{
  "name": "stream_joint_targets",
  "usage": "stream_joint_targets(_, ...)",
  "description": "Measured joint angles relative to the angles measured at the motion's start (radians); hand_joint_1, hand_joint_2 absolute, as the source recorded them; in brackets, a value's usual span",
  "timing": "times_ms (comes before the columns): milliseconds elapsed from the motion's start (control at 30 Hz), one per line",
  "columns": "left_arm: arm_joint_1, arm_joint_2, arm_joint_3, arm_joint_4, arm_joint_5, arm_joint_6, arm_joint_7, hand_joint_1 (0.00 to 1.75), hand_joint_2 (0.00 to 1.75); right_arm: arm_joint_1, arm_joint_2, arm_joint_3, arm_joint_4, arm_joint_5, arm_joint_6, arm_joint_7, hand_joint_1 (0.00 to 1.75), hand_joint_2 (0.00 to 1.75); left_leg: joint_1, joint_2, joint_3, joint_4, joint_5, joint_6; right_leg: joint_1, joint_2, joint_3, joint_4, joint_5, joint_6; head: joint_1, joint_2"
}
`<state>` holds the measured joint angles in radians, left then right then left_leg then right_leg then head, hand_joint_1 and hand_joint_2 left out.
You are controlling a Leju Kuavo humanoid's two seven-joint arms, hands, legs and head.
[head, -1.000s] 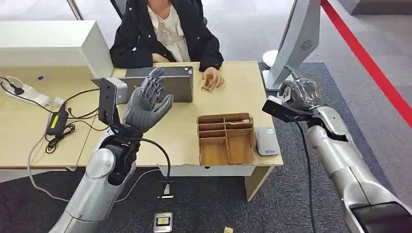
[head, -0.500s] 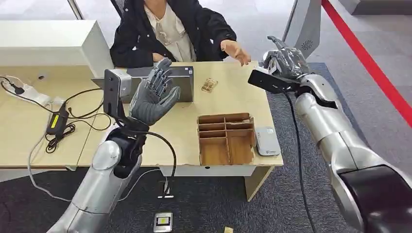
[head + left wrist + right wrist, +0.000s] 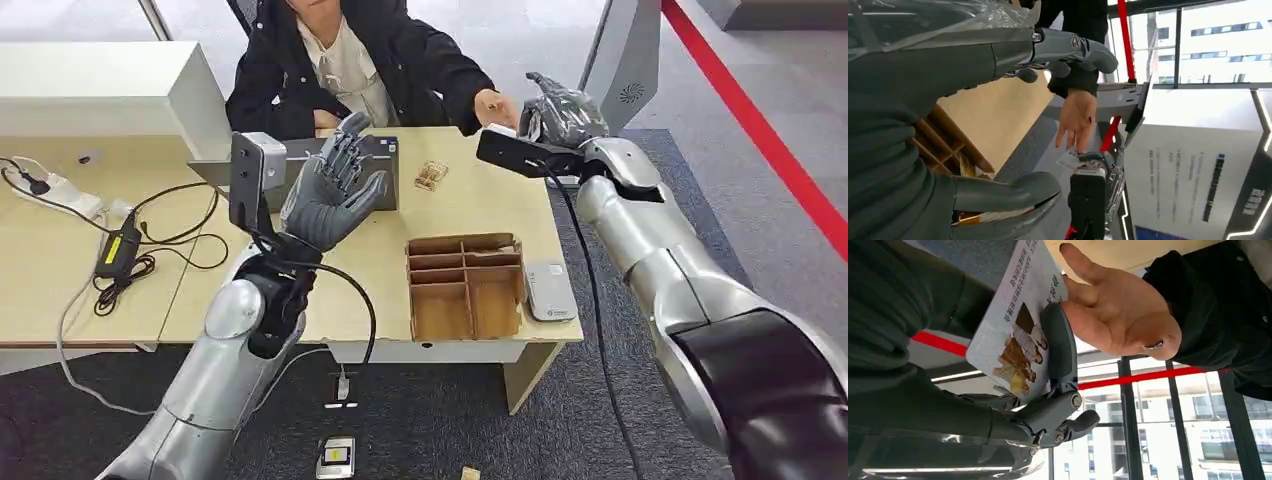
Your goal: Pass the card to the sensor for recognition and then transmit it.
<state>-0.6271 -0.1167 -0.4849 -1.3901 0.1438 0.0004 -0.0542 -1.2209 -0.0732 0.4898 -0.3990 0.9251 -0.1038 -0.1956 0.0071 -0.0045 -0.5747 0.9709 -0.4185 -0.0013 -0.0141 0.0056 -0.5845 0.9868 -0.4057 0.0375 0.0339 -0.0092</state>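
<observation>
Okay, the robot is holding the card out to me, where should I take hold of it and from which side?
Probably pinch the card's free printed end, coming in from your own hand's side. The right hand pins the other end with a finger across the picture, so only the end toward you is bare.

The card is a thin white rectangle printed with rows of dark text and a colour picture of several figures. It is pinched in the right hand, one dark finger lying across its printed face. A person's open hand touches its far edge.
</observation>
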Motion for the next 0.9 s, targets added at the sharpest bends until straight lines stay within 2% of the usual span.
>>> stream_joint_targets(200,-0.010,-0.011,-0.002,0.027,0.008,0.000,0.000,0.00,1.75,0.000,0.007,0.004,0.032,-0.003,-0.002,0.043,1.75,1.75,0.000,0.000,0.000,0.000,0.000,0.000,0.000,0.000,0.000,0.000,0.000,0.000,0.000,0.000)
stream_joint_targets(233,-0.011,-0.012,-0.003,0.031,0.008,0.000,0.000,0.00,1.75,0.000,0.006,0.004,0.037,-0.003,-0.003,0.046,0.12,1.75,0.000,0.000,0.000,0.000,0.000,0.000,0.000,0.000,0.000,0.000,0.000,0.000,0.000,0.000)
stream_joint_targets(267,-0.013,-0.014,-0.003,0.035,0.009,0.000,0.000,0.00,1.75,0.000,0.006,0.004,0.040,-0.004,-0.003,0.048,0.05,1.75,0.000,0.000,0.000,0.000,0.000,0.000,0.000,0.000,0.000,0.000,0.000,0.000,0.000,0.000)
stream_joint_targets(333,-0.015,-0.016,-0.005,0.042,0.012,-0.001,0.000,0.00,1.75,0.001,0.005,0.004,0.048,-0.006,-0.009,0.054,0.00,1.75,0.000,0.000,0.000,0.000,0.000,0.000,0.000,0.000,0.000,-0.001,0.000,0.000,0.000,0.000)
stream_joint_targets(533,-0.026,-0.021,-0.018,0.064,0.022,0.000,0.000,0.00,1.75,0.006,-0.005,0.004,0.061,-0.026,-0.058,0.048,0.00,1.75,0.000,0.000,0.000,0.000,0.000,0.000,0.000,0.000,0.000,-0.001,0.000,0.000,0.000,0.000)
stream_joint_targets(667,-0.029,-0.024,-0.022,0.074,0.025,0.005,0.000,0.00,1.75,0.006,-0.014,0.000,0.062,-0.081,-0.105,0.000,0.00,1.75,0.000,0.000,0.000,0.000,0.000,0.000,0.000,0.001,0.000,0.000,0.000,0.000,0.000,0.000)
stream_joint_targets(900,-0.029,-0.024,-0.026,0.075,0.012,0.067,-0.010,0.00,1.75,0.008,-0.011,-0.032,0.054,-0.223,-0.159,-0.120,0.00,1.75,0.000,0.000,0.000,0.000,0.000,0.000,0.000,0.001,0.000,0.000,0.000,0.000,0.000,0.000)
